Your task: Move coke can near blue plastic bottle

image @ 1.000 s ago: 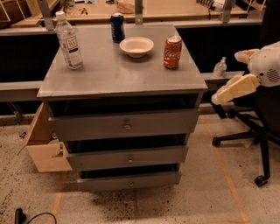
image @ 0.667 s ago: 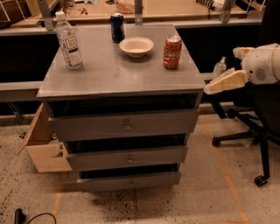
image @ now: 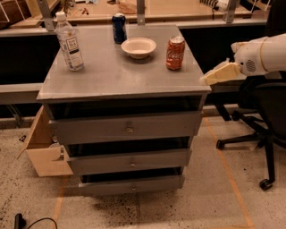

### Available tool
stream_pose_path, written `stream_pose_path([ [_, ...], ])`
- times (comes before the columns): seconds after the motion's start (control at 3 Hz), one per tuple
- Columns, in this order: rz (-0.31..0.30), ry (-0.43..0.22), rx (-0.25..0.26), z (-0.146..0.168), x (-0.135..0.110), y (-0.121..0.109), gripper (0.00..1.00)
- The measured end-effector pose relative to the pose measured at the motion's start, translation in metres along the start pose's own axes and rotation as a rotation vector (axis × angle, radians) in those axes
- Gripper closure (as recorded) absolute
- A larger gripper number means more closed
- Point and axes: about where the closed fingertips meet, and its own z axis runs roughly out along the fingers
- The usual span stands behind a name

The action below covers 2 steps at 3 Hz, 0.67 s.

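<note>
A grey cabinet [image: 111,78] is standing on a speckled floor [image: 178,205] that is carrying orange tape lines [image: 225,167]. Its flat top is serving as the work surface. Behind it a wooden bench [image: 178,9] is running across the back of the room. A black office chair [image: 263,112] is sitting to the right, and a cardboard box [image: 42,150] is leaning against the cabinet's lower left side. A dark cable [image: 31,221] is lying in the bottom left corner.

Three drawers [image: 129,129] are showing below the top, each with a dark gap above its front; their insides are lying in shadow and cannot be made out. A pale bowl [image: 139,47] is sitting mouth up toward the back middle of the top.

The coke can [image: 175,53] is standing upright near the right edge, just right of the bowl. The bottle [image: 70,42] is standing upright at the far left, well apart from the coke can. A blue can [image: 119,27] is standing at the back, between them.

The gripper [image: 212,77] is hovering just off the cabinet's right edge, above the level of the top, pointing left on a white arm [image: 263,53]. It is holding nothing and touching nothing; it is open.
</note>
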Motion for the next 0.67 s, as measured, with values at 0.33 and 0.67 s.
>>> stream_pose_path([
  [0.33,-0.004,0.002,0.021,0.004,0.0,0.001,0.0],
  [0.67,0.027,-0.068,0.06,0.049,-0.001,-0.009,0.0],
])
